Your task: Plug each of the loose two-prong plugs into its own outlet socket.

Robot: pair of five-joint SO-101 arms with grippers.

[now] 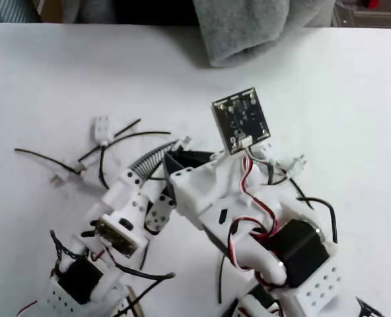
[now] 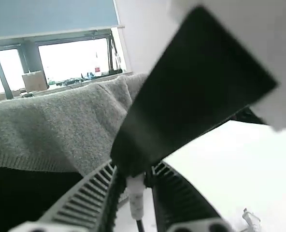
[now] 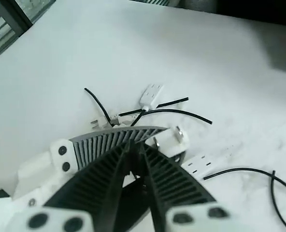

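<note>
White plug, high view: the plug (image 1: pixel 184 141) is a small pale piece at the tip of the left gripper (image 1: pixel 179 146); its long axis follows the ribbed finger, slanting toward the grey cloth (image 1: pixel 248 33) at the far edge of the table (image 1: pixel 354 86); its prongs are too small to make out
Grippers, high view: the right gripper (image 1: pixel 176 158) lies against the left one, tips crossing; a loose socket (image 1: pixel 103 129) lies apart among black cords (image 1: pixel 47 158)
Left wrist view: the left fingers (image 2: pixel 92 203) clamp the plug's white body; a black cord leaves it toward the camera; a close black slab (image 2: pixel 191 92) covers the plug's front end
Right wrist view: the right fingers (image 3: pixel 177 183) are drawn together to a thin slit, nothing seen between them; their tips meet the left gripper's grey finger; past it the plug's free end shows a metal prong, near a socket strip (image 3: pixel 208 162)
</note>
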